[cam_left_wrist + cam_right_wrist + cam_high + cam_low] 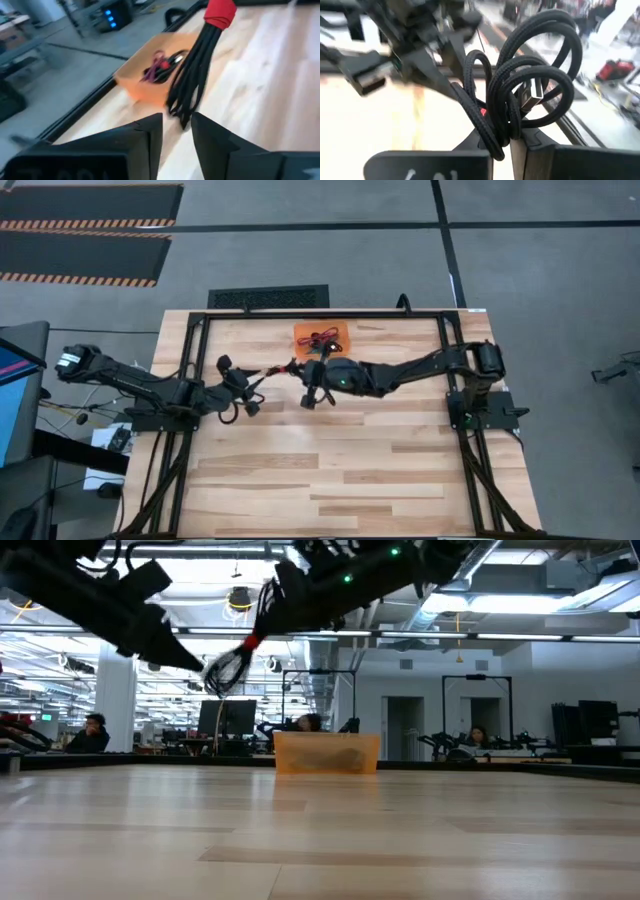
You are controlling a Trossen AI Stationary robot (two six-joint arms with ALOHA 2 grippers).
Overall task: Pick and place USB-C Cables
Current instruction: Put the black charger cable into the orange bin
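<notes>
A red-and-black USB-C cable [280, 370] hangs in the air between my two grippers, a folded black bundle with a red band [220, 12]. My right gripper [512, 142] is shut on it. My left gripper [177, 127] is open, and its fingers stand on either side of the bundle's looped end [182, 112]. The low view shows the cable [232, 665] well above the table. Behind it, by the far edge, the orange tray [320, 337] holds more cables, among them a magenta one [156, 62]. My right gripper pinches the red-and-black cable between its two fingers, at the banded end, where a bit of red [482, 112] shows just beyond the fingertips. The black loops and a metal plug [535, 95] fan out past the fingers. The cable is lifted clear and slants down toward my left gripper.
The orange tray [327, 753] sits near the table's far edge, just behind both grippers. A black frame [320, 313] runs around the table's far and side edges. Bare wood [340, 470] fills the near half. People sit at desks in the room beyond.
</notes>
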